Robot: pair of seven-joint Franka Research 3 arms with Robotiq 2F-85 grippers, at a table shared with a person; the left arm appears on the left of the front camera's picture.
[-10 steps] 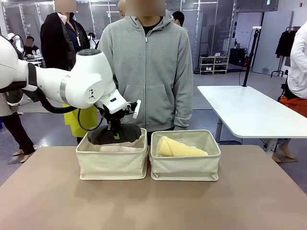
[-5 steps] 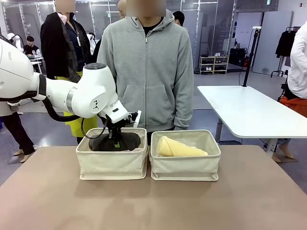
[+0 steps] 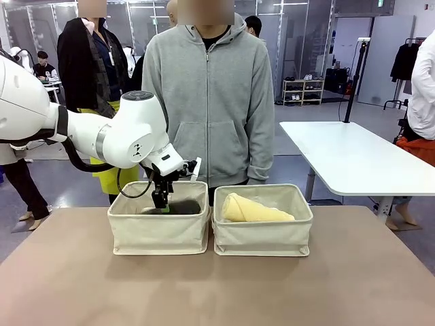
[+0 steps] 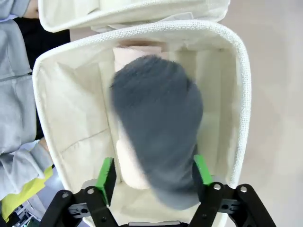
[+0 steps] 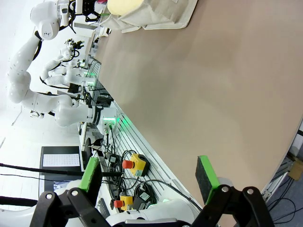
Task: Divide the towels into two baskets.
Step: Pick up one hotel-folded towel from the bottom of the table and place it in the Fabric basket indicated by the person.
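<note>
Tan tabletop [image 3: 217, 285] fills the near half of the front view, with a person in a grey hoodie [image 3: 211, 102] standing at its far side and a white table [image 3: 353, 159] off to the right behind. Two cream canvas baskets sit side by side, touching or nearly so: the left basket [image 3: 158, 234] and the right basket [image 3: 264, 238], both soft-walled with stitched rims.

Inside the left basket the dark grey towel [image 4: 158, 146] lies on top of the pale pink-cream towel [image 4: 132, 56]; the grey roll is thick, fuzzy and motion-blurred in the left wrist view, with the pink one peeking out past its far end and along one side. The left gripper [image 4: 154, 172] reaches down into that basket, its green pads standing apart on either side of the grey roll's near end, jaws spread and not clamping it.

A pale yellow towel [image 3: 255, 209] rests tilted in the right basket.

The right gripper [image 5: 149, 177] hangs over bare tabletop, jaws wide apart and holding nothing.
</note>
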